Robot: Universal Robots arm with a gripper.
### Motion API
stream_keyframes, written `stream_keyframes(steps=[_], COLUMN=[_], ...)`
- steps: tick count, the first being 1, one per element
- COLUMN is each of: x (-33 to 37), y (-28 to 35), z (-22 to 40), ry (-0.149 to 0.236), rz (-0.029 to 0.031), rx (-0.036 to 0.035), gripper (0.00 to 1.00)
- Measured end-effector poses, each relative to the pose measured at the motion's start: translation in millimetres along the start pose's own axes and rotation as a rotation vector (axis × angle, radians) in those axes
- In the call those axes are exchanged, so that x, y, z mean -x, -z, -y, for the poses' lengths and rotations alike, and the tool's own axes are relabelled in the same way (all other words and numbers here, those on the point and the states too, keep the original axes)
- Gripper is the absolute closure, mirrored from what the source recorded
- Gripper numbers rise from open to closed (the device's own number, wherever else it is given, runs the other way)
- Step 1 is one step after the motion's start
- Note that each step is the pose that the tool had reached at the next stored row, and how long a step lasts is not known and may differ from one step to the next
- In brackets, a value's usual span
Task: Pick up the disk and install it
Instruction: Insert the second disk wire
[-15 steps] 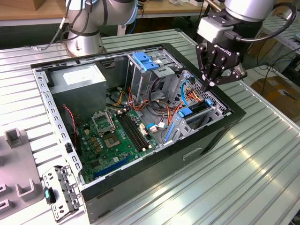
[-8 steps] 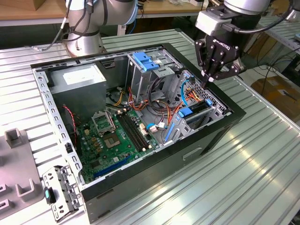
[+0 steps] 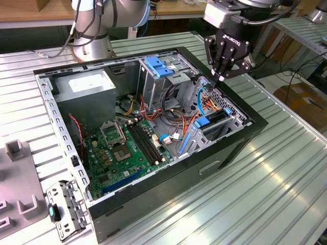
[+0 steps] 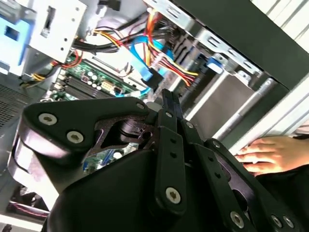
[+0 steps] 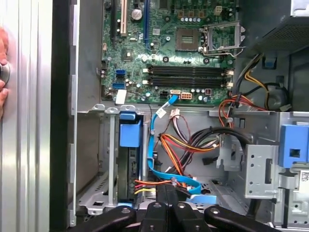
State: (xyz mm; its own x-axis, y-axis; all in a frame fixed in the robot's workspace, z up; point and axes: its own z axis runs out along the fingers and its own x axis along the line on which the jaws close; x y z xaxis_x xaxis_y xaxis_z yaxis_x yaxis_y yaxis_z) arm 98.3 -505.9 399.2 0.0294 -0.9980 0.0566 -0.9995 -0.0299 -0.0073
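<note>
The disk [image 3: 213, 120] stands on edge in the drive bay at the front corner of the open computer case [image 3: 153, 204], on the exterior view's right. Its blue carrier edge [image 3: 202, 121] faces up. In the first wrist view the disk [image 5: 126, 166] is a dark strip in the bay under a blue tab [image 5: 130, 134]. My gripper [image 3: 223, 76] hangs just above the case's edge, a little beyond the bay. Its fingers [image 4: 169, 104] are pressed together with nothing between them, and the gripper [image 5: 166, 195] looks the same in the first wrist view.
The case holds a green motherboard [image 3: 127, 148], a grey power supply box [image 3: 84, 84], a blue latch [image 3: 157, 66] on the metal cage, and orange, red and blue cables [image 3: 179, 120]. A person's hand [image 4: 263, 154] rests on the ribbed table beside the case. Loose brackets [image 3: 64, 209] lie at the exterior view's left.
</note>
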Motion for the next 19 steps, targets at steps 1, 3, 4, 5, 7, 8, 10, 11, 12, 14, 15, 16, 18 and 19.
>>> stream_keyframes(steps=[1,3,4,5,7,8,10,11,12,14,15,16,18,19], x=[3.8,12.3,15.1,21.7,25.0,25.0,25.3,25.4,25.6,26.1,27.0,27.5,27.5,27.5], y=[-0.2,-3.2,-4.1,-6.4,-7.5,-7.7,-8.0,-8.6,-9.5,-11.2,-12.3,-12.6,-12.1,-11.1], z=[0.9,3.3,3.7,5.0,6.4,6.4,6.7,6.7,6.8,6.9,7.0,7.0,7.1,7.1], ry=[0.000,0.001,0.001,0.001,0.001,0.001,0.001,0.001,0.001,0.001,0.001,0.001,0.001,0.001], rz=[0.0001,0.0005,0.0004,-0.0003,-0.0322,-0.0498,-0.0973,-0.1072,-0.1147,-0.1267,-0.1304,-0.1308,-0.1311,-0.1310], rx=[0.0066,0.0162,0.0173,0.0205,0.0255,0.0270,0.0290,0.0294,0.0295,0.0299,0.0301,0.0300,0.0301,0.0305], gripper=[0.89,0.89,0.89,0.89,0.89,0.89,0.89,0.89,0.89,0.76,0.76,0.76,0.76,0.76])
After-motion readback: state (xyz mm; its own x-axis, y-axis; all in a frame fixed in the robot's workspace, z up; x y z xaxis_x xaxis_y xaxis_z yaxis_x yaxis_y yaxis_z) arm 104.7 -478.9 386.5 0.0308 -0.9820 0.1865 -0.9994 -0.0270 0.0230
